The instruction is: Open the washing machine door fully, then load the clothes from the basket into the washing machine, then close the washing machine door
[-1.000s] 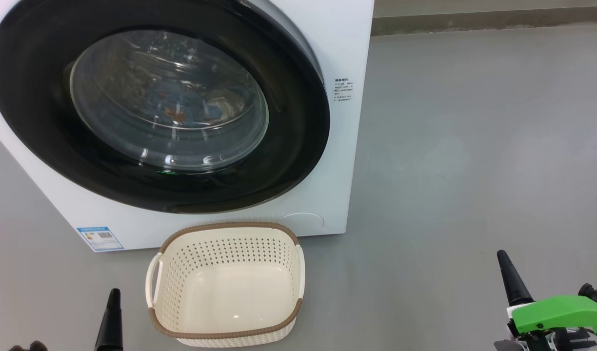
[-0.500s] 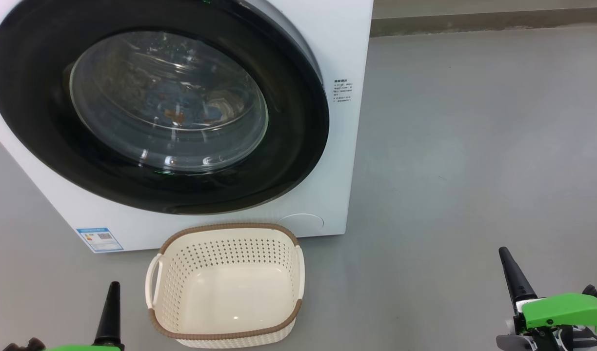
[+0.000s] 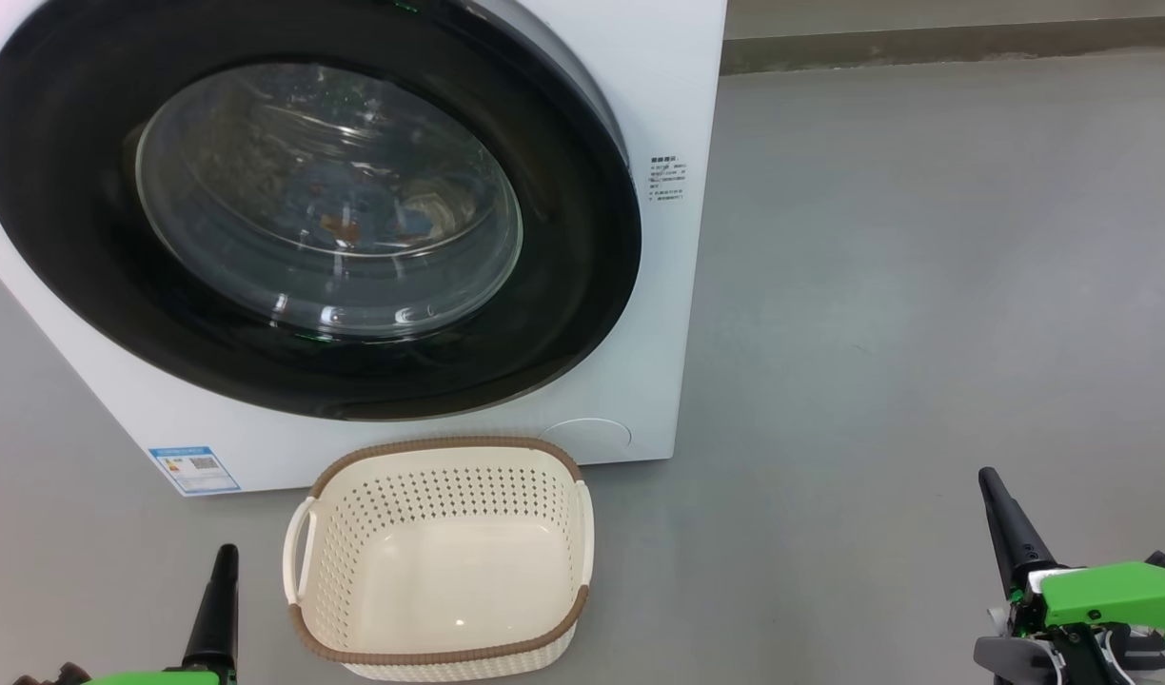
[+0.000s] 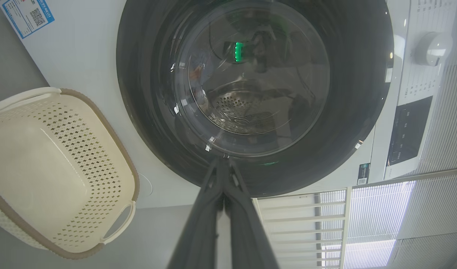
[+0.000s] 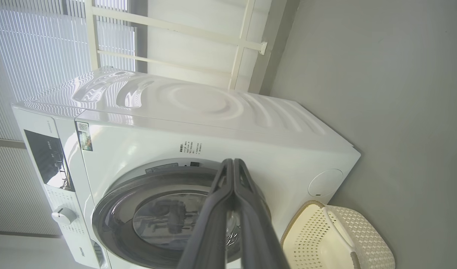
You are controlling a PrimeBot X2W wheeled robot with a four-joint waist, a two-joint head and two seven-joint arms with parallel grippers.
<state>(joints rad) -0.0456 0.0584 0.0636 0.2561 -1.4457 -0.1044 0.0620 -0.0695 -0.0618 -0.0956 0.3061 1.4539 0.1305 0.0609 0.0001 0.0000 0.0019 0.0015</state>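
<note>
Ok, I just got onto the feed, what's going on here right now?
Nothing is being handled at this moment. The washing machine door looks shut against the washing machine, and the blue printed clothes show through its glass. The basket stands empty on the floor just in front. The left gripper and right gripper hang low on either side of it, both shut and holding nothing.

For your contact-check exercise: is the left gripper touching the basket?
Apart. The head view shows bare grey floor between the shut left gripper and the basket.
</note>
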